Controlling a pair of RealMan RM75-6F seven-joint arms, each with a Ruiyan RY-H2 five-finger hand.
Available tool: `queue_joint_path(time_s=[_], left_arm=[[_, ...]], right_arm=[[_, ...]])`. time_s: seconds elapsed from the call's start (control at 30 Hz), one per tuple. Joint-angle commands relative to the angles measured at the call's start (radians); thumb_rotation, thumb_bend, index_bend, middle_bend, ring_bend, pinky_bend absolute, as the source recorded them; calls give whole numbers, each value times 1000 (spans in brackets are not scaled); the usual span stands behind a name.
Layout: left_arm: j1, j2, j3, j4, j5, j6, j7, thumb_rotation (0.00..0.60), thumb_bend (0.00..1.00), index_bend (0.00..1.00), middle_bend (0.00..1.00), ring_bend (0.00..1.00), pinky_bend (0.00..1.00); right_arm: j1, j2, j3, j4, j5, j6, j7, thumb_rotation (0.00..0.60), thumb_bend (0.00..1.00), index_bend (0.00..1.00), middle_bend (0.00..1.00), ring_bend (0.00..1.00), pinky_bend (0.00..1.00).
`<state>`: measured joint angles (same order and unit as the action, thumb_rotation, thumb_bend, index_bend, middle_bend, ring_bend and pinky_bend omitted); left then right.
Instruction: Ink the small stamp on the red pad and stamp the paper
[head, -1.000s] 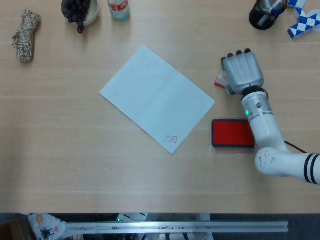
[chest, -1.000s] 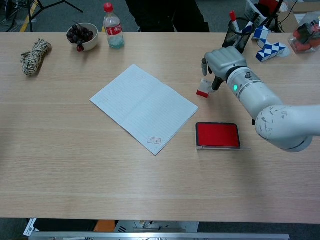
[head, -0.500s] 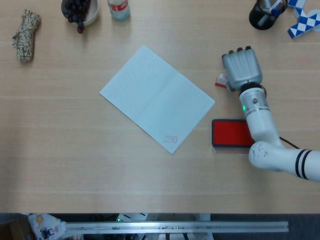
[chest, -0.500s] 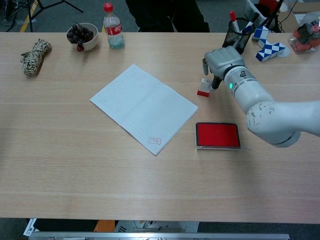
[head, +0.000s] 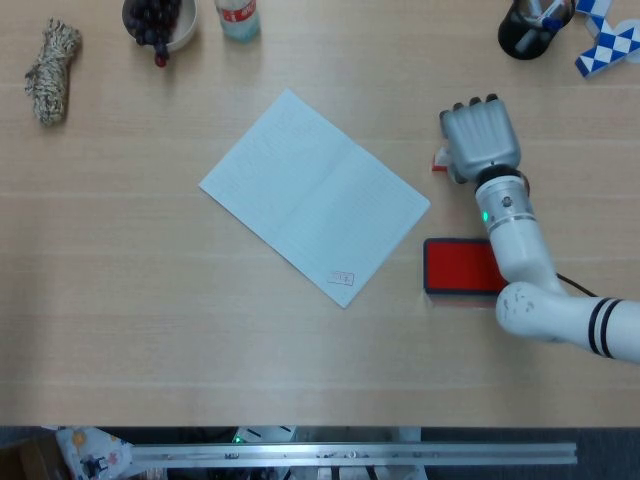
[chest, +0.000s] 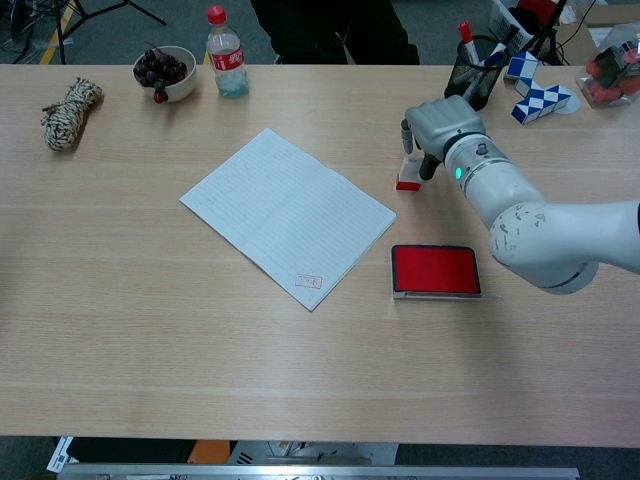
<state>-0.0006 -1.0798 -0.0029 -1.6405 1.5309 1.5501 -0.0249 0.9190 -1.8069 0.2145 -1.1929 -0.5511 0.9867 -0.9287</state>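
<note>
- Stamp (chest: 408, 176) stands on the worktop (chest: 150, 300), far of the red pad (chest: 435, 269) and right of the paper (chest: 288, 213).
- Right robot hand (chest: 440, 128) is at the stamp, fingers (chest: 406, 131) curled down around it; whether it grips, I cannot tell.
- Left robot hand is out of sight.

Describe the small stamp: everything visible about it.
The small stamp is a little white block with a red base, standing on the wooden table beyond the open red ink pad and right of the paper. The right hand is over it, fingers at its top; a firm grip cannot be confirmed.
</note>
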Motion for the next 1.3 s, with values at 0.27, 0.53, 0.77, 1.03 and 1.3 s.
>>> queue_joint_path(time_s=[0.27,0.53,0.77,1.03,1.3], left_arm=[[2,4,-1,1,-6,-3,-1,600,192,124,115,186,169],[3,3,-1,2,-9,-5,-1,600,193,124,115,187,168],[3,3,-2,5,-13,-7,-3,600,192,124,115,187,168],[4,2,-4,7,-17,-8,-5,600,192,124,115,187,169],[7,5,-5,8,-19,-5,-7,600,193,124,115,187,169]], right_arm=[[0,-11,-2,12,14,-8,1,600,266,501,426,331,297],[4,-14,0,20,23,-12,-2,600,273,503,426,331,297],[9,-23,0,34,35,-20,-9,600,298,540,429,331,297],[16,-36,1,58,40,-35,-9,600,336,588,450,336,299],[-1,16,-11,-8,-7,-31,22,600,360,620,464,344,300]])
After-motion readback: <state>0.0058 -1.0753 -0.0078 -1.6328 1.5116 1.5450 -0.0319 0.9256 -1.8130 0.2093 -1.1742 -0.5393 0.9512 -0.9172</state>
